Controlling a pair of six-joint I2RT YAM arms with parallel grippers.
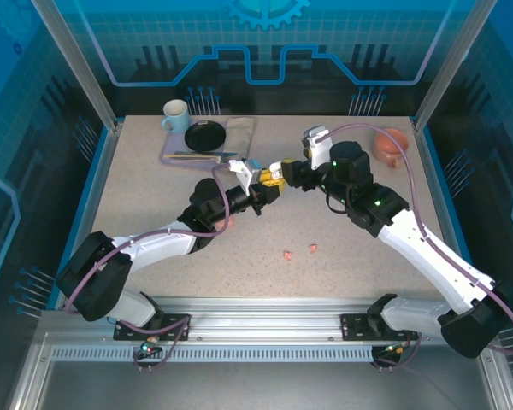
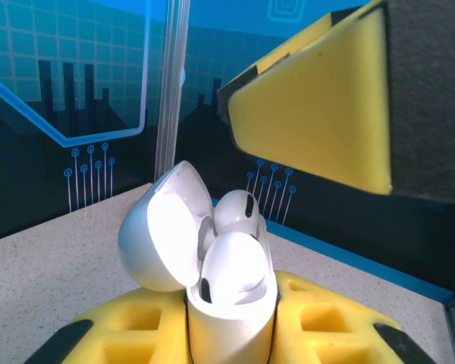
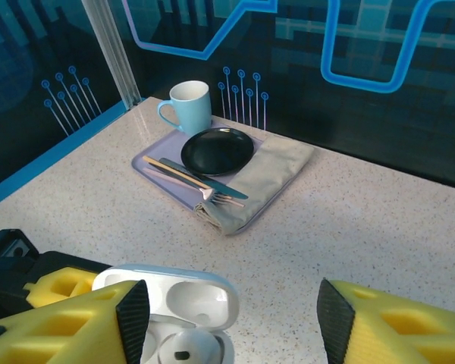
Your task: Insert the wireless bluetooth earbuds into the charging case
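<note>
The white charging case (image 2: 229,315) stands upright with its lid (image 2: 158,236) swung open, and my left gripper (image 2: 231,334) is shut on its body. Two white earbuds (image 2: 235,265) (image 2: 237,210) sit in its wells. In the top view the case (image 1: 260,176) is held above mid-table, between both grippers. My right gripper (image 3: 231,326) is open just above the case (image 3: 183,297), fingers spread wide with nothing between them. One seated earbud (image 3: 183,351) shows below it. Two salmon-pink earbuds (image 1: 288,254) (image 1: 312,248) lie loose on the table nearer the arms.
A lilac tray (image 1: 173,155) at the back left holds a blue mug (image 1: 175,115), a black plate (image 1: 205,135), cutlery and a folded grey napkin (image 1: 239,132). A salmon-pink bowl (image 1: 392,145) sits at the back right. Glass walls enclose the table.
</note>
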